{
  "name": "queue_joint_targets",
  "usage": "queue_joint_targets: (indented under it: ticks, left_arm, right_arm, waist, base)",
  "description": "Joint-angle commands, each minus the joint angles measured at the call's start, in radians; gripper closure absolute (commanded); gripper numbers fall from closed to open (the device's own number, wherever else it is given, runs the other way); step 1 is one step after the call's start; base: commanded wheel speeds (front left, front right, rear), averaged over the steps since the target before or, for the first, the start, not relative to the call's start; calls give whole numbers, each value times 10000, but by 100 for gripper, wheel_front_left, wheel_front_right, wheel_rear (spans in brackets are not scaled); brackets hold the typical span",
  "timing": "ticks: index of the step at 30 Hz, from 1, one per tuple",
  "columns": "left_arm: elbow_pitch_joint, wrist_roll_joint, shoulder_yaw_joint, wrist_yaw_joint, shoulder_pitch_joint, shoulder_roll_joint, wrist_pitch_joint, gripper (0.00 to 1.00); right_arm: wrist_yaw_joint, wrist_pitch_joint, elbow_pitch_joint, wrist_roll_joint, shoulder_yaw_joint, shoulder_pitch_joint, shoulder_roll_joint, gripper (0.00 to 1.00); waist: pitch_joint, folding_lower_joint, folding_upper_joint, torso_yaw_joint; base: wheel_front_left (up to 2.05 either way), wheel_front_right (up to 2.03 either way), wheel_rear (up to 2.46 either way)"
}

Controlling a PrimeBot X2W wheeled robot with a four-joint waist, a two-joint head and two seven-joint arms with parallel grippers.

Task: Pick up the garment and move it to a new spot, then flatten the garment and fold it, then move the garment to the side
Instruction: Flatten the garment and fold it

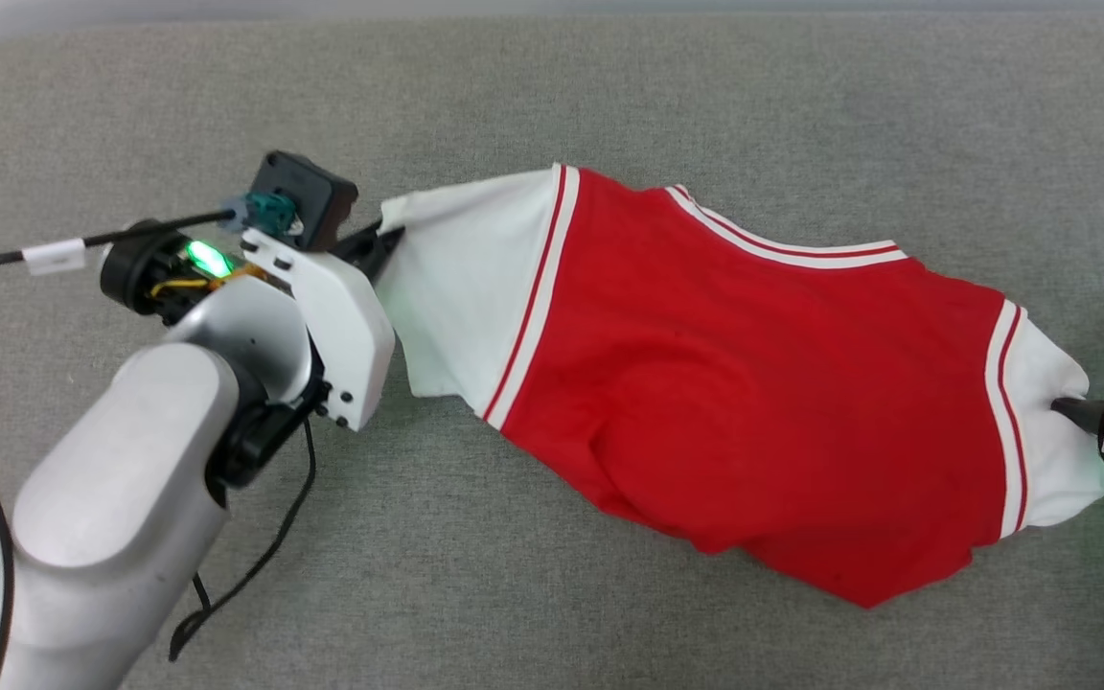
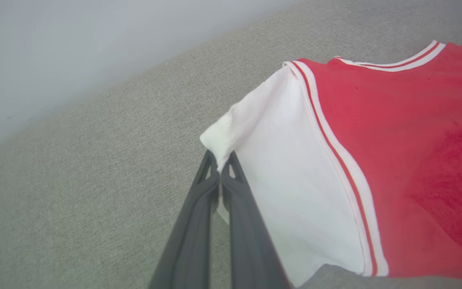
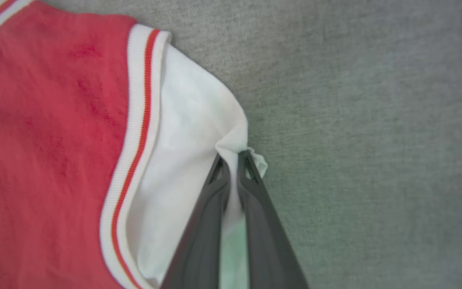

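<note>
Garment (image 1: 724,383) lay plain red side up with no lettering in sight, strung diagonally across the grey fabric surface (image 1: 609,86), far-left to near-right in the head view. Left gripper (image 1: 381,241) was clamped on the corner of the left sleeve (image 1: 461,287), and right gripper (image 1: 1074,410) was pinched tight on the right sleeve (image 1: 1050,460). Holding both sleeve ends looked meant to pull the body taut for flattening. It wasn't flat: there was a hump mid-panel and the lower hem was bunched. Head view gave the full span and the slack but barely showed the right fingertips. Wrist views filled that in: each had white fabric nipped between closed tips, with a small tuft poking past the right pair. Left wrist view also caught a pale wall (image 2: 54,48) beyond the surface.
</note>
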Motion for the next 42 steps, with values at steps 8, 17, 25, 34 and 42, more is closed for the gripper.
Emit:
queue_joint_targets:
  ticks: [8, 17, 25, 34, 42]
  left_arm:
    - [100, 365, 423, 188, -1064, 126, -637, 100]
    - [1292, 331, 1036, 360, -2448, -153, -1336, 100]
    - [2946, 276, 1546, 396, -4011, -368, -1976, 100]
    - [4321, 673, 2179, 552, -6600, 23, -3002, 100]
    - [4674, 1115, 2583, 787, -8639, 467, -4211, 100]
  right_arm:
    - [-5, -79, -1456, -208, 855, -988, -846, 100]
    - [-5, -915, -1983, -468, 2337, -2565, -1741, 100]
    - [-5, -2117, -1320, -707, 3161, -4510, -2002, 100]
    - [-8, -4316, -286, -1101, 3947, -7662, -1820, 100]
    - [-10, -6619, 575, -1539, 4005, -9885, -1304, 100]
  waist:
    - [-971, -1, 0, -17]
    - [-1998, -1, 0, -73]
    - [-1805, -1, 0, -209]
    - [13, -1, 0, -685]
    - [1582, -1, 0, -1173]
  base:
    - [0, 0, 0]
    - [0, 0, 0]
    - [0, 0, 0]
    - [0, 0, 0]
    - [0, 0, 0]
